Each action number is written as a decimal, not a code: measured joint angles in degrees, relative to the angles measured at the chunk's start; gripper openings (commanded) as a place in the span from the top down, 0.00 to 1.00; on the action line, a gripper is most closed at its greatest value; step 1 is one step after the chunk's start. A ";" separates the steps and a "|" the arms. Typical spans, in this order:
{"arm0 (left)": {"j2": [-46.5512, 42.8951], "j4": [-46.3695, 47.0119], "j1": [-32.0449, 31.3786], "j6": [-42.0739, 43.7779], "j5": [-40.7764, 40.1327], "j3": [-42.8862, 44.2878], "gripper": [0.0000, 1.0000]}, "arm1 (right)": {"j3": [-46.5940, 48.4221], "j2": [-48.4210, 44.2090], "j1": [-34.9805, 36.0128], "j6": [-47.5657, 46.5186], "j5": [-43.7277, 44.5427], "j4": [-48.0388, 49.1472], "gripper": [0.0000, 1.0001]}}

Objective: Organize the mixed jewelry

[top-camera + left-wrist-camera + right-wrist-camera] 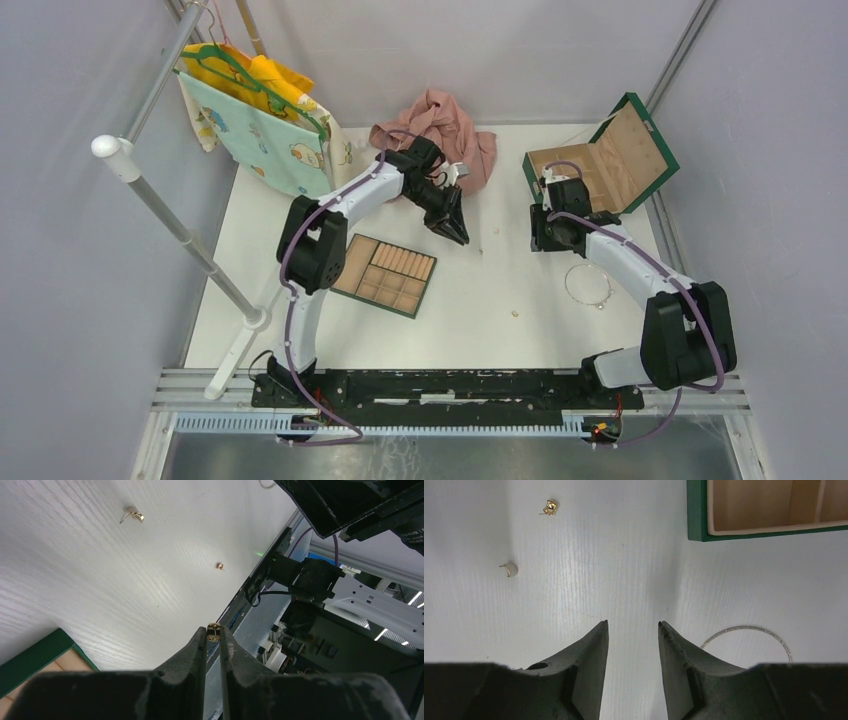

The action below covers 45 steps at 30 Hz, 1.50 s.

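My left gripper (214,632) is shut on a tiny gold piece (214,631), pinched at the fingertips and held above the white table. In the top view this gripper (460,235) hangs right of the tan tray (385,275). Two more gold pieces (135,515) (220,566) lie on the table beyond it. My right gripper (633,625) is open and empty, low over the table (552,238). A gold piece (550,507) and a pale piece (511,569) lie ahead of it to the left. The thin silvery wire loop (749,630) lies to its right (588,285).
The open green box (600,155) stands at the back right; its corner shows in the right wrist view (696,510). A pink cloth (440,130) lies at the back centre. Patterned clothes hang from a rail at the back left.
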 measured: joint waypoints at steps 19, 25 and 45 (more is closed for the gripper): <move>-20.50 -5.44 5.05 -1.55 -39.21 -18.53 0.77 | 0.02 -1.46 0.00 -1.38 2.23 -0.31 0.52; -25.09 -5.84 4.98 -1.81 -47.41 -24.35 0.76 | 0.55 -0.35 0.00 -1.40 1.73 -0.28 0.53; -21.66 1.38 -3.34 -9.29 -53.22 -21.49 0.57 | 1.36 1.03 0.00 -0.90 0.15 0.00 0.53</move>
